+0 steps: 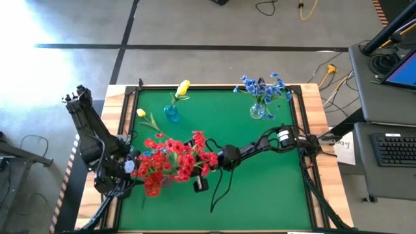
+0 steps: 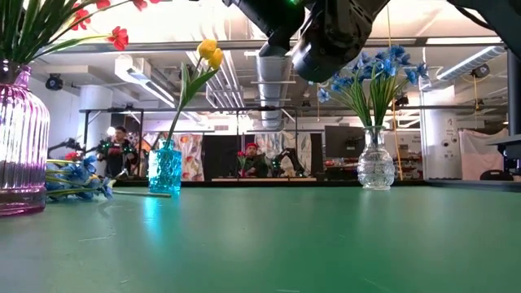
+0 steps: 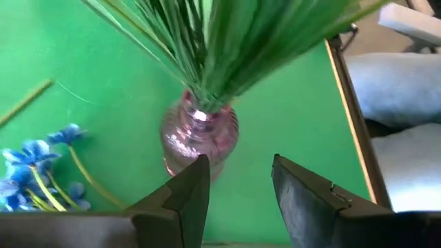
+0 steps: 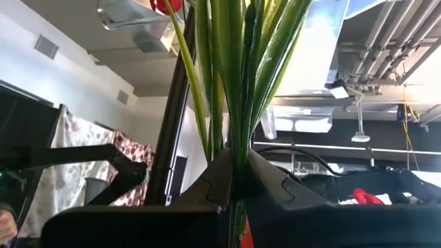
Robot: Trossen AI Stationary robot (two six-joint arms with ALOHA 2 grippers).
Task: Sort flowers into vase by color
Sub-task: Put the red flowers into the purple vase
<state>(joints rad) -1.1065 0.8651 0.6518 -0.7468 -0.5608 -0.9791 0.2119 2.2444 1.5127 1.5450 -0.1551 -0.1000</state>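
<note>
Judging by the table, I reckon most of the sorting is done: red flowers point(image 1: 172, 159) fill the pink vase point(image 3: 198, 138), blue flowers point(image 1: 263, 88) stand in the clear vase point(image 1: 257, 112), one yellow flower point(image 1: 183, 88) in the blue vase point(image 1: 171, 114). My right gripper point(image 4: 238, 180) is pinched on the red bunch's stems; my left gripper point(image 3: 238, 196) hovers part-open by the pink vase, empty. Left over: loose blue flowers point(image 3: 34, 172) and a yellow one point(image 1: 144, 116) on the mat.

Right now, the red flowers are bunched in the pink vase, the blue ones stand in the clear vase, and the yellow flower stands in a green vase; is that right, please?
Not quite: the yellow flower stands in a blue vase, as the low view shows. The rest holds: the red flowers are bunched in the pink vase, and the blue flowers stand in the clear vase.
</note>
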